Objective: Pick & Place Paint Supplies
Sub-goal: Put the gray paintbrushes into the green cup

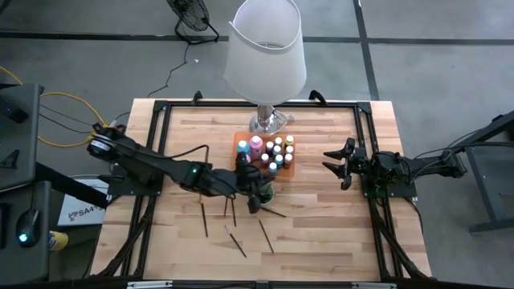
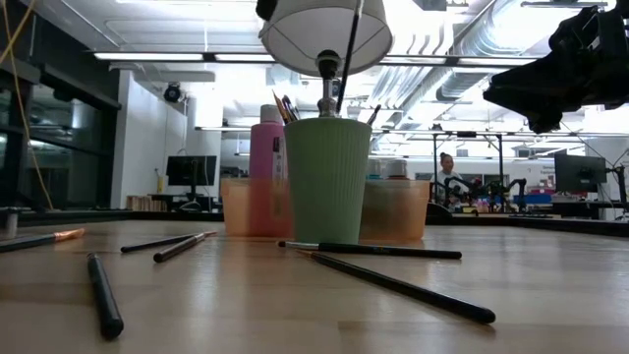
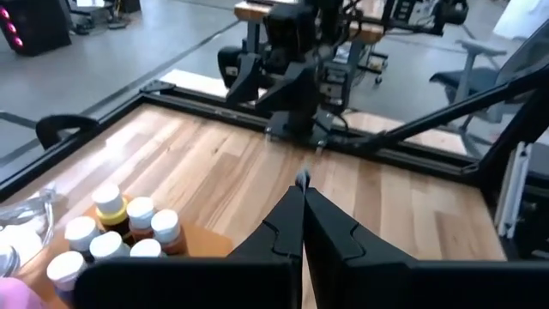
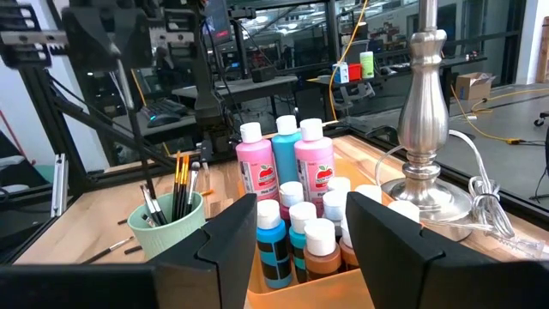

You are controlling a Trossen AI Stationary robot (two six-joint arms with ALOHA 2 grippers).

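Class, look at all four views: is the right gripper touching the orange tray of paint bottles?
Apart. The high view shows bare table between the right gripper and the orange tray.

Overhead camera looks straight down on the desk (image 1: 321, 217); low camera sits level; both share the green cup (image 2: 327, 180).
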